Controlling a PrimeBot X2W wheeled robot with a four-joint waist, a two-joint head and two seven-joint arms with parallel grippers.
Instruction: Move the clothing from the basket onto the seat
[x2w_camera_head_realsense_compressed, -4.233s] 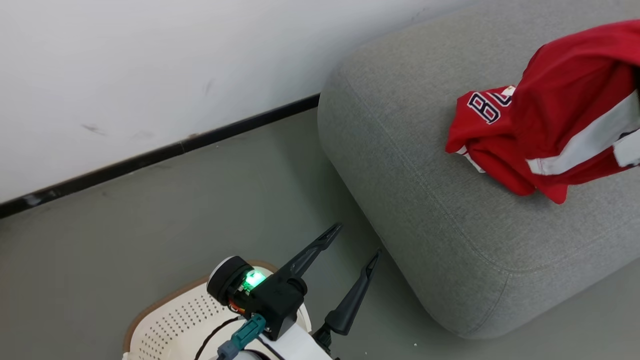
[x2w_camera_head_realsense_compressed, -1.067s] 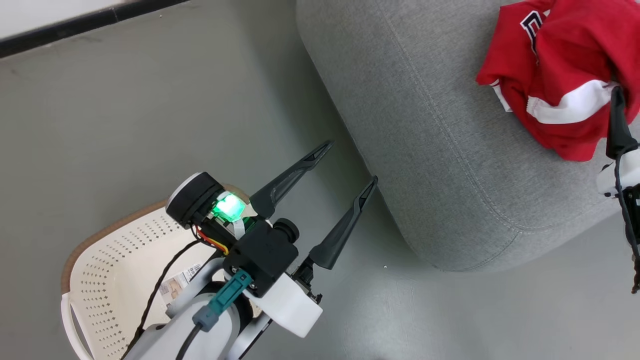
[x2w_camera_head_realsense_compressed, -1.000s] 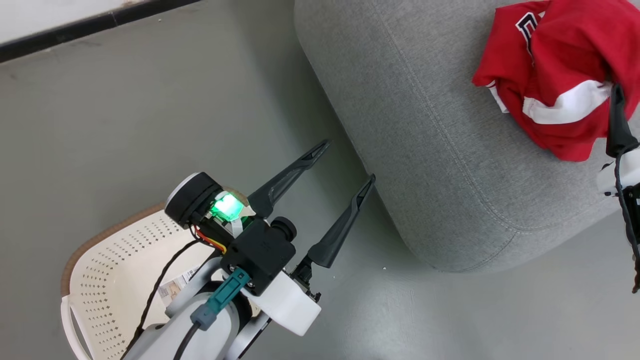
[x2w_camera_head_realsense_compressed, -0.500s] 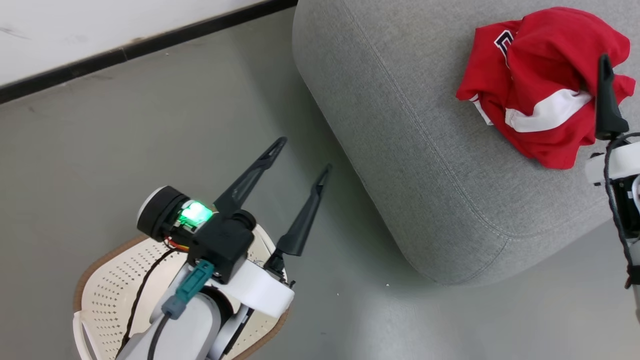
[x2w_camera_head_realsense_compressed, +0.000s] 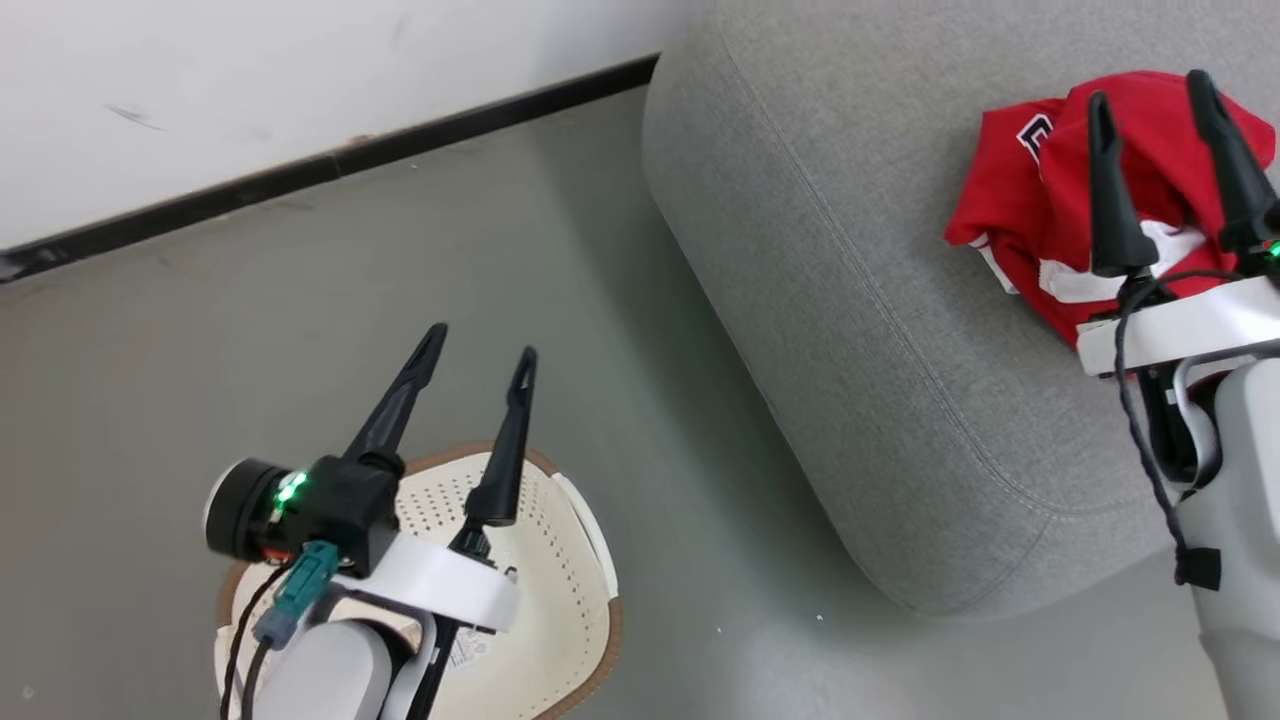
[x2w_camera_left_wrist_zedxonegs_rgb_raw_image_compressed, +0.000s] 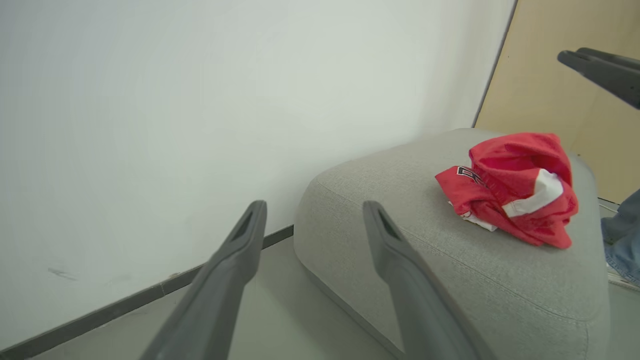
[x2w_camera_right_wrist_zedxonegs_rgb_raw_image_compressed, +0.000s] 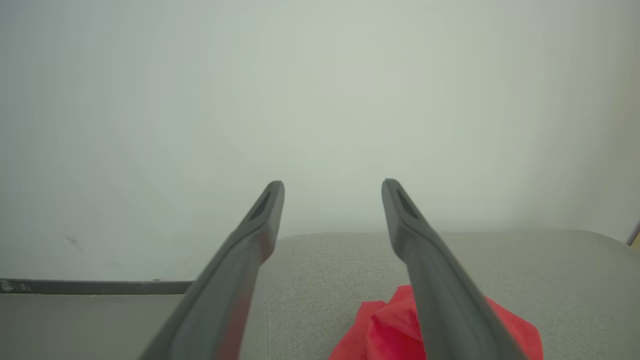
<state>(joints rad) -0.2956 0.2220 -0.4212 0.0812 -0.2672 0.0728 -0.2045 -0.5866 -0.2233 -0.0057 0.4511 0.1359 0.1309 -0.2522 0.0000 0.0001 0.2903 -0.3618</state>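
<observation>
The clothing (x2w_camera_head_realsense_compressed: 1030, 190), a crumpled bright red garment with a white stripe, lies on the grey seat (x2w_camera_head_realsense_compressed: 850, 260). My right gripper (x2w_camera_head_realsense_compressed: 1148, 90) hangs open over it with nothing between its fingers. The right wrist view has that gripper (x2w_camera_right_wrist_zedxonegs_rgb_raw_image_compressed: 333, 184) above the clothing (x2w_camera_right_wrist_zedxonegs_rgb_raw_image_compressed: 390, 325) and the seat (x2w_camera_right_wrist_zedxonegs_rgb_raw_image_compressed: 325, 260). My left gripper (x2w_camera_head_realsense_compressed: 482, 342) is open and empty above the cream basket (x2w_camera_head_realsense_compressed: 570, 560) on the floor. In the left wrist view the left gripper (x2w_camera_left_wrist_zedxonegs_rgb_raw_image_compressed: 314, 205) points at the wall, with the clothing (x2w_camera_left_wrist_zedxonegs_rgb_raw_image_compressed: 510, 185) on the seat (x2w_camera_left_wrist_zedxonegs_rgb_raw_image_compressed: 400, 210) to the right.
A white wall with a black skirting strip (x2w_camera_head_realsense_compressed: 330, 165) runs behind the grey floor (x2w_camera_head_realsense_compressed: 200, 330). A paper label (x2w_camera_head_realsense_compressed: 462, 650) lies in the basket's bottom. A person's denim trouser leg (x2w_camera_left_wrist_zedxonegs_rgb_raw_image_compressed: 622, 240) stands beyond the seat, before a tan panel (x2w_camera_left_wrist_zedxonegs_rgb_raw_image_compressed: 550, 100).
The head camera has shifted. My right gripper has come further in, both fingers now over the clothing. My left gripper has swung away from the seat and stands over the basket.
</observation>
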